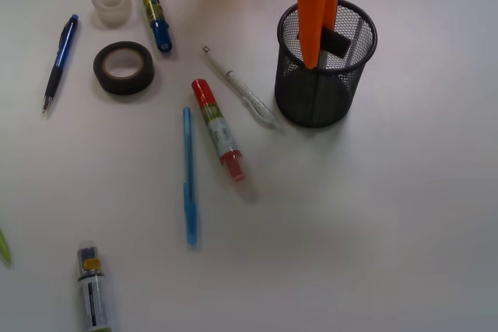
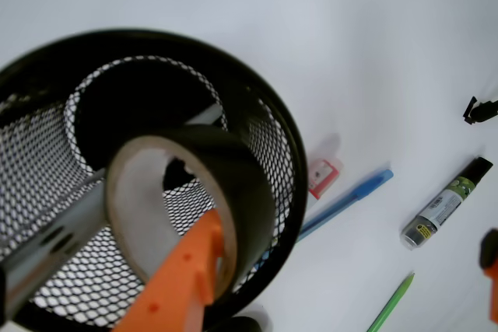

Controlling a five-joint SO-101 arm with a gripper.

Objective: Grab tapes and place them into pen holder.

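Gripper (image 1: 325,46) jaws are clamped on a black tape roll (image 2: 204,201), held inside the pen holder (image 1: 289,91) mouth, apparently clear of its floor. Two other tapes (image 1: 124,68) are left on the table (image 1: 389,215).

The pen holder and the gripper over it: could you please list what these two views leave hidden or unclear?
- Front view: the gripper reaches into the pen holder; mesh and an orange finger hide most of the black tape roll.
- Wrist view: the roll fills the foreground, covering much of the holder's floor, so other contents cannot be told.
- Front view: the glue stick is cut off by the bottom edge.
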